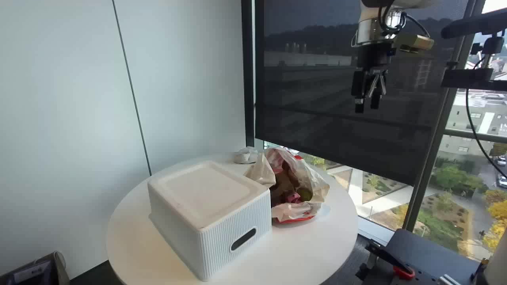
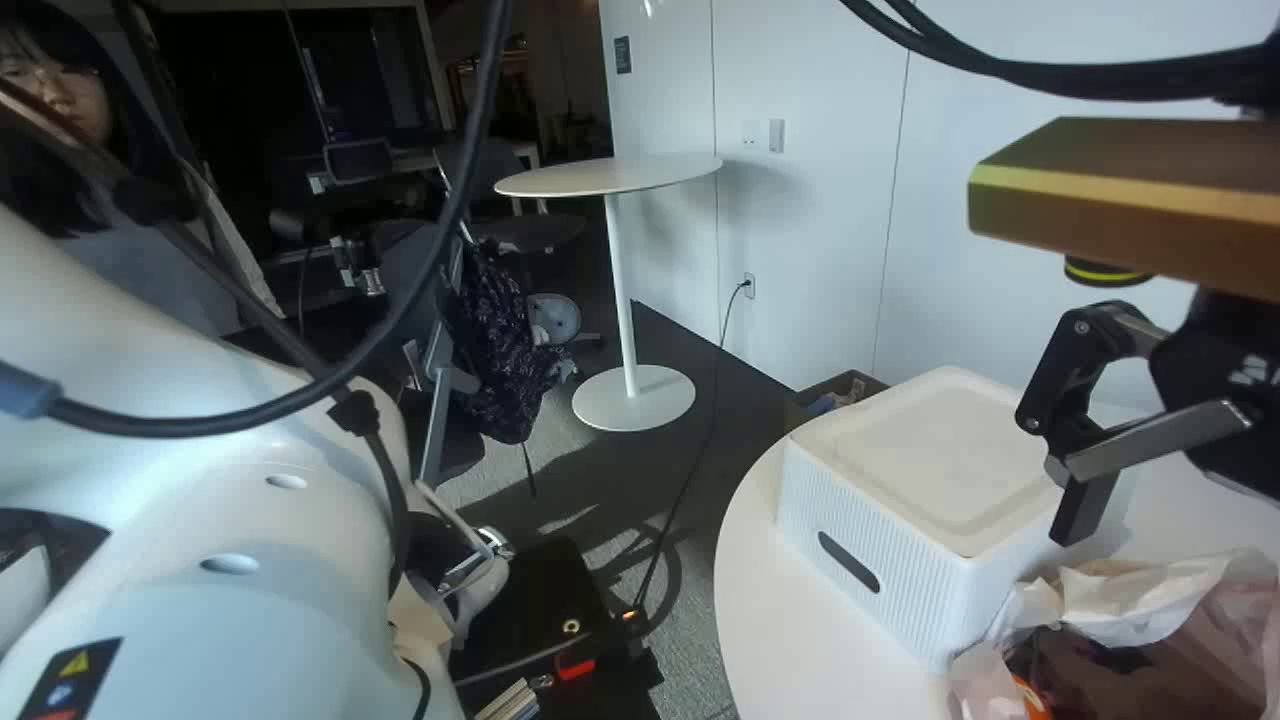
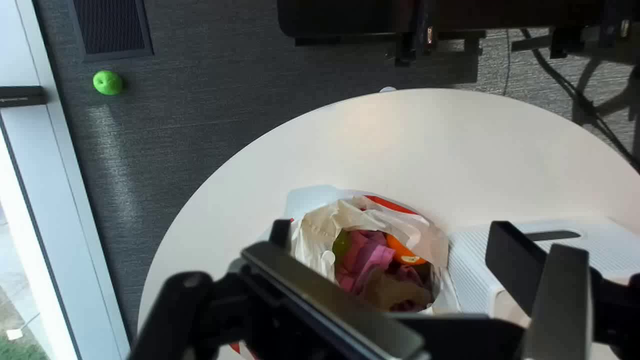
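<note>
My gripper [image 1: 367,107] hangs high in the air in an exterior view, fingers pointing down and apart. In the wrist view the gripper [image 3: 395,240] is open with nothing between its fingers. An open white plastic bag with red print [image 1: 317,186] is the nearest thing below it. In the wrist view the bag [image 3: 315,237] holds a pink item [image 3: 367,255], an orange item [image 3: 402,250], a green round item [image 3: 341,245] and a brown item [image 3: 390,290]. A white ribbed box [image 1: 237,221] stands beside the bag, flat face up, with a handle slot.
Both stand on a round white table [image 1: 309,253]. A crumpled white thing [image 1: 246,155] lies behind the bag. A green apple-like object [image 3: 107,82] lies on the floor by the window. A wall borders the table, and a dark blind [image 1: 340,118] hangs behind the gripper.
</note>
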You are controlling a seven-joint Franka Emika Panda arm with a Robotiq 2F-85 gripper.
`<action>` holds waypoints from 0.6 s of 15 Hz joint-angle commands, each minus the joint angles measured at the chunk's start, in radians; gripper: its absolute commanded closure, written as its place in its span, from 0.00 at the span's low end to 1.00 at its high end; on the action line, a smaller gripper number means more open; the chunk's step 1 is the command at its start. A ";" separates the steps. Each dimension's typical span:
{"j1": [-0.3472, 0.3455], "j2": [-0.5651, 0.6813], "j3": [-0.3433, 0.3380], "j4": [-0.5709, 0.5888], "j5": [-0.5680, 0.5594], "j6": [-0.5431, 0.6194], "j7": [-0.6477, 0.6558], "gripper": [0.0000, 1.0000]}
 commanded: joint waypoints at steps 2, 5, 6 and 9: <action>-0.008 0.000 0.007 0.010 0.004 -0.001 -0.003 0.00; -0.008 -0.002 0.007 0.015 0.004 -0.001 -0.003 0.00; -0.008 -0.002 0.007 0.015 0.004 -0.001 -0.003 0.00; -0.008 -0.002 0.007 0.015 0.004 -0.001 -0.003 0.00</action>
